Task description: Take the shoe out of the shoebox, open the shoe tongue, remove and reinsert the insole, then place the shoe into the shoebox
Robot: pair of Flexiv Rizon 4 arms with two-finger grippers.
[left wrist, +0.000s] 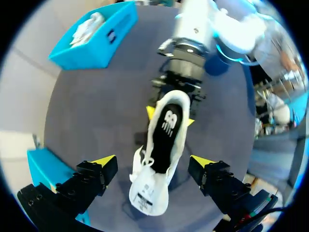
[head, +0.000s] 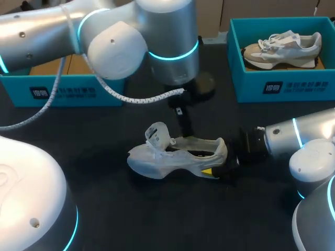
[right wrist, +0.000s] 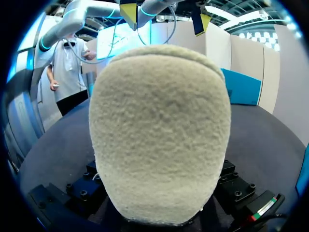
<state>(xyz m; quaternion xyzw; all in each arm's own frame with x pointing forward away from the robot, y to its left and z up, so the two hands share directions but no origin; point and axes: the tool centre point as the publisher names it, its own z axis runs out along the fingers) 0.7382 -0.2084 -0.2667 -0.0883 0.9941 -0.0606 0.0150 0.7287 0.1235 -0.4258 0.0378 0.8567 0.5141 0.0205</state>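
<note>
- The shoe (head: 178, 157) stands on its sole on the table (head: 104, 209), out of any box; the right gripper (head: 222, 168) clamps its heel from both sides, likely to steady it
- The left gripper (left wrist: 153, 161) hangs above the shoe's mouth, fingers spread wide, holding and touching nothing
- The dark insole (left wrist: 164, 140) sits inside, so the left gripper looks placed to reach in

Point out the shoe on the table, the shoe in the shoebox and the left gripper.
shoe on the table (head: 152, 162), head view, its forefoot side.
shoe in the shoebox (head: 285, 47), head view, its side panel.
left gripper (left wrist: 153, 161), left wrist view, midway between tips.
</note>
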